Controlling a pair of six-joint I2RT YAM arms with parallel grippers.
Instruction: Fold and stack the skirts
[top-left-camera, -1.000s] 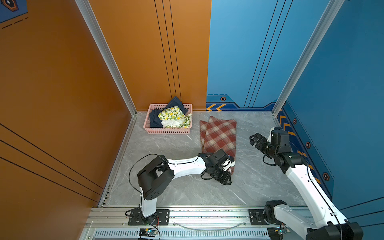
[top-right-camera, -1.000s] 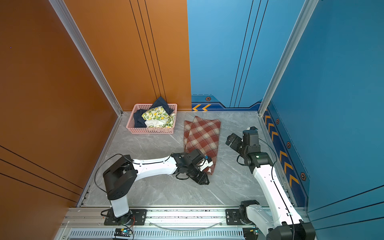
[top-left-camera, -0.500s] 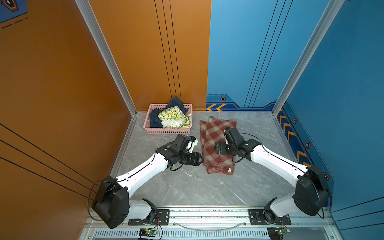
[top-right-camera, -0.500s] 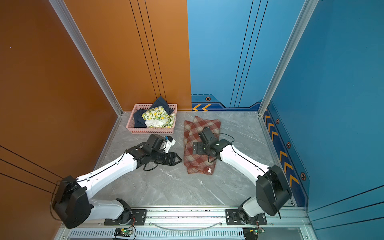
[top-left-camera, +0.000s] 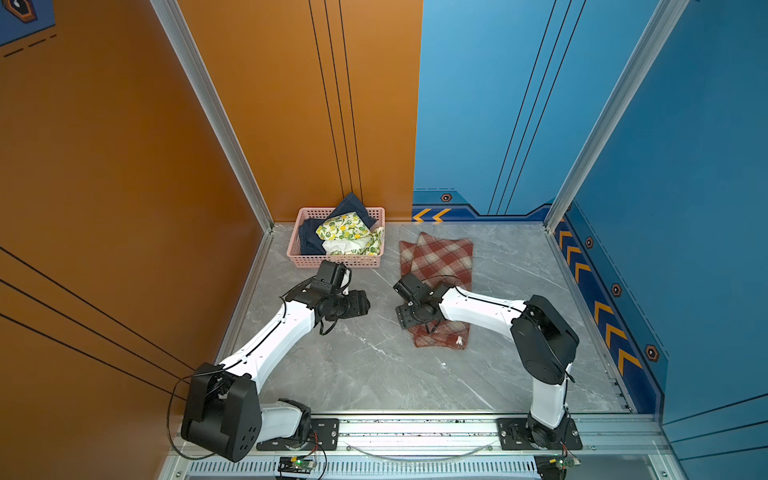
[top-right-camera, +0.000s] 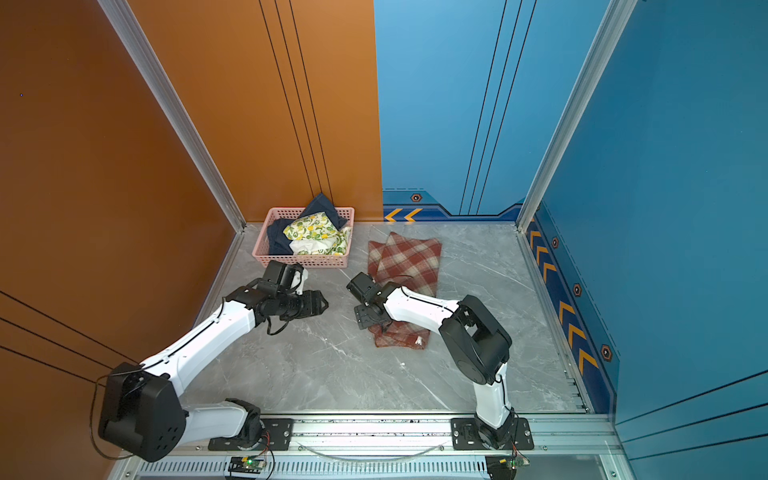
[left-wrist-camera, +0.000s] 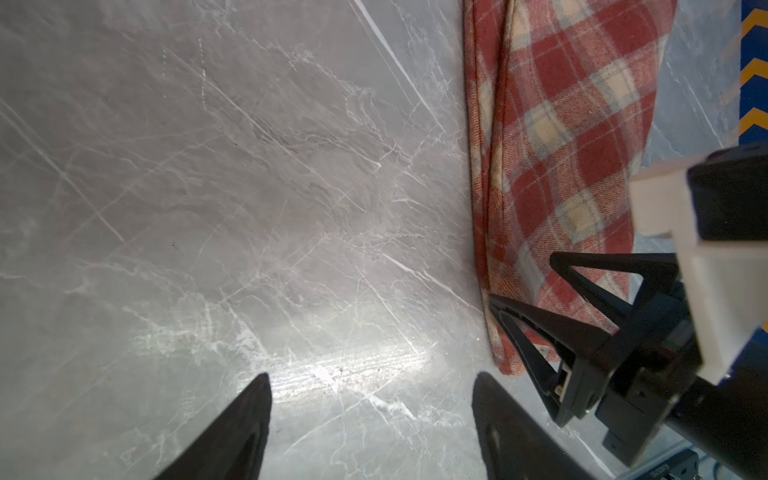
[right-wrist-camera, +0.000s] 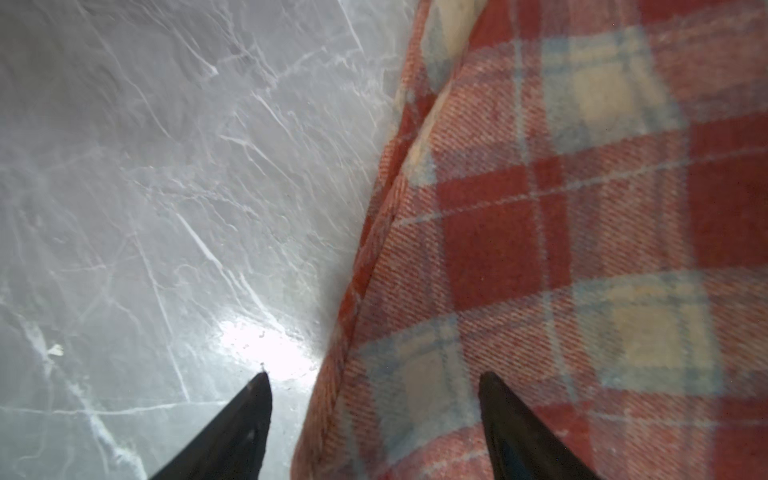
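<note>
**Desk:** Entry one, far left?

**Operator:** The pink basket (top-left-camera: 337, 261), in the far-left corner. In it are the denim skirt (top-left-camera: 308, 243) and the lemon-print skirt (top-left-camera: 347, 232), bunched, with the print lying on the denim. Risk: when I pull one out, the other may come with it.

**Desk:** Entry two?

**Operator:** The left gripper (left-wrist-camera: 372, 388), fingers wide apart and holding nothing. It hangs over the bare tabletop (top-left-camera: 365, 374), left of the plaid skirt (top-left-camera: 440, 266). Risk: it sits close to the other arm, and I could clip that arm when reaching in.

**Desk:** Entry three?

**Operator:** The right gripper (right-wrist-camera: 374, 382), fingers spread, gripping nothing that I can see. One tip is over the tabletop and one is over the plaid's left edge. Risk: if I close here I may catch only the upper layer, and the fold would peel open.

**Desk:** Entry four?

**Operator:** The plaid skirt itself lies flat and layered, right of centre, running near to far. Risk: a one-handed lift would likely twist it off square.
</note>
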